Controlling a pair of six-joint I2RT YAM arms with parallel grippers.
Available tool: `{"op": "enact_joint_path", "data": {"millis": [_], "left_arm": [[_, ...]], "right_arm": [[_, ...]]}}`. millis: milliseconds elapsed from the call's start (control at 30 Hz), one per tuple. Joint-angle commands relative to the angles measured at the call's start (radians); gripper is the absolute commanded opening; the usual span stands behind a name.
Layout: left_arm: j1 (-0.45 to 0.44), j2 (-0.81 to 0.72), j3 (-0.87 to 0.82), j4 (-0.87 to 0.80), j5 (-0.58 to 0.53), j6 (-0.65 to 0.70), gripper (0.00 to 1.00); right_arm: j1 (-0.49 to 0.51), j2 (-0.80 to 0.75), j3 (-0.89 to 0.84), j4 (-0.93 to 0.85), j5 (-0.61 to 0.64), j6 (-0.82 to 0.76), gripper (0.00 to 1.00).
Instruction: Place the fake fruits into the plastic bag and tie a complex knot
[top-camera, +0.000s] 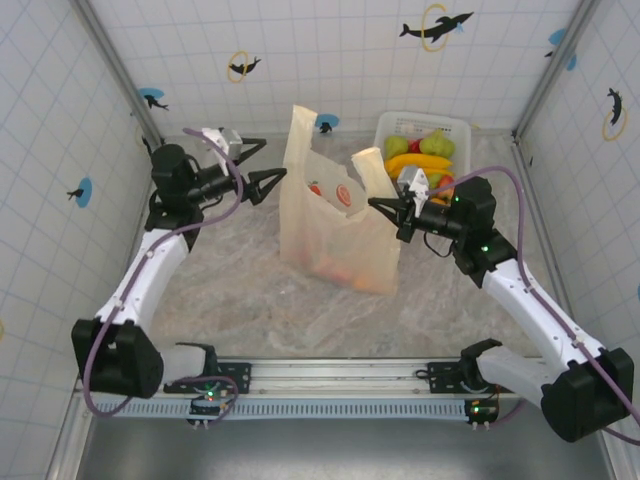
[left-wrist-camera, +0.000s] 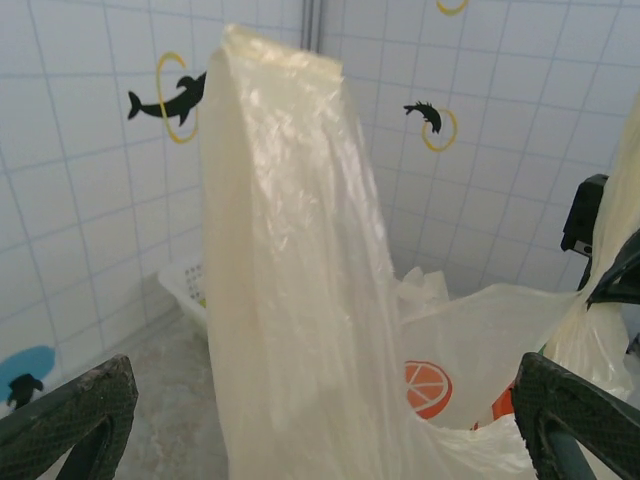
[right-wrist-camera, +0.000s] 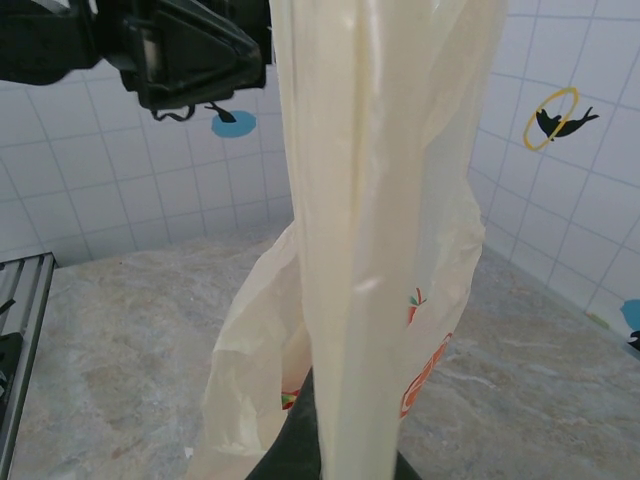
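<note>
The cream-yellow plastic bag (top-camera: 335, 235) stands upright mid-table, and red and orange fake fruits (top-camera: 338, 268) show dimly through its lower wall. Its left handle (top-camera: 299, 130) sticks straight up on its own. My left gripper (top-camera: 264, 164) is open wide just left of that handle. In the left wrist view the handle (left-wrist-camera: 290, 260) rises ahead of the spread fingers (left-wrist-camera: 75, 410). My right gripper (top-camera: 385, 206) is shut on the right handle (top-camera: 368, 170), which runs up in front of the right wrist camera (right-wrist-camera: 380, 200). The two handles stand apart, untied.
A white basket (top-camera: 392, 124) at the back right holds more fake fruits: a yellow banana (top-camera: 420, 162), green pears (top-camera: 437, 143) and something red. Tiled walls enclose the table on three sides. Bare marble lies left of and in front of the bag.
</note>
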Motion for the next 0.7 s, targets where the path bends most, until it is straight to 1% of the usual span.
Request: {"op": "enact_joint_path", "data": {"millis": [0,233,367,400,433,500,567,667], "left_arm": [[0.004,0.068,0.046,0.158,0.117,-0.068,0.98],[0.000,0.213,0.124,0.226,0.152,-0.086,0.98],[-0.034,0.297,0.175,0.234,0.207,-0.086,0.98],[-0.045,0.313,0.176,0.233,0.212,-0.086,0.98],[-0.052,0.326,0.213,0.233,0.211,-0.086,0.97],[-0.068,0.361,0.241,0.234,0.224,-0.086,0.94],[-0.080,0.392,0.267,0.240,0.239,-0.124,0.89],[-0.096,0.430,0.294,0.263,0.254,-0.142,0.82]], "right_arm": [[-0.005,-0.030,0.004,0.013,-0.014,-0.002,0.00],[-0.004,-0.031,0.006,0.015,-0.010,0.007,0.00],[-0.001,-0.029,0.004,0.021,-0.009,0.009,0.00],[-0.001,-0.026,0.005,0.021,-0.007,0.009,0.00],[0.001,-0.024,0.005,0.021,-0.008,0.011,0.00],[0.002,-0.020,0.006,0.023,-0.011,0.013,0.00],[0.003,-0.016,0.010,0.026,-0.015,0.015,0.00],[0.007,-0.016,0.010,0.033,-0.015,0.018,0.00]]}}
